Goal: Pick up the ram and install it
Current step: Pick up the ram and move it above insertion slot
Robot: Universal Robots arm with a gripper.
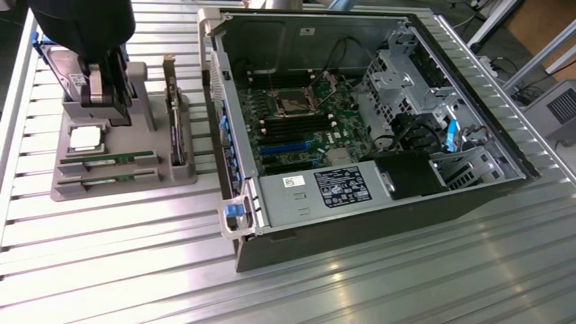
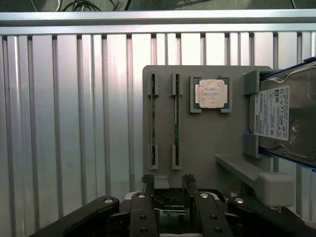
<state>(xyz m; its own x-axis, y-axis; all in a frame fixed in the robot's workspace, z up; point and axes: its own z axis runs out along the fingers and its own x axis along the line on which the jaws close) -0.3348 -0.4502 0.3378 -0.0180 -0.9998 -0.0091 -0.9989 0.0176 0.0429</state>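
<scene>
The ram sits on edge in a slot of the grey holder. A second, matching stick stands in the parallel slot just beside it. The gripper hangs over the holder near the slot ends, jaws apart and empty; contact with the holder cannot be confirmed. A processor and a hard drive share the holder. The open computer case lies to the exterior view's right.

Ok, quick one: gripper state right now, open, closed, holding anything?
Gripper: jaws open, holding nothing, above the grey parts holder; the ram sticks sit in their slots.
</scene>
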